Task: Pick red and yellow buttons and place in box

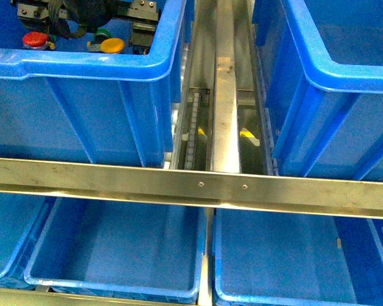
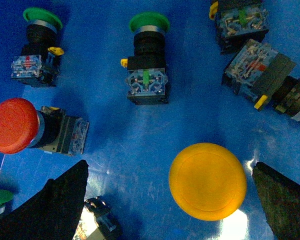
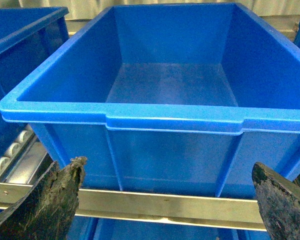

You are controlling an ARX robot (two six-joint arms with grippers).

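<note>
The yellow button (image 2: 208, 181) stands cap-up on the blue bin floor, its body hidden under the cap. My left gripper (image 2: 169, 166) hangs open above it, with the cap between the fingers and nearer one of them. The red button (image 2: 12, 125) lies on its side farther off, outside the fingers. In the front view both the red button (image 1: 35, 39) and the yellow button (image 1: 112, 45) lie in the upper left bin (image 1: 83, 64), under the left arm. My right gripper (image 3: 166, 164) is open and holds nothing, facing an empty blue box (image 3: 172, 119).
Green-capped switches (image 2: 149, 22) (image 2: 42, 17) and other dark switch bodies (image 2: 257, 70) lie around the yellow button. A metal rail (image 1: 198, 188) crosses in front of the bins. Two lower blue bins (image 1: 115, 280) (image 1: 293, 293) sit below it. A roller track (image 1: 226, 95) runs between the upper bins.
</note>
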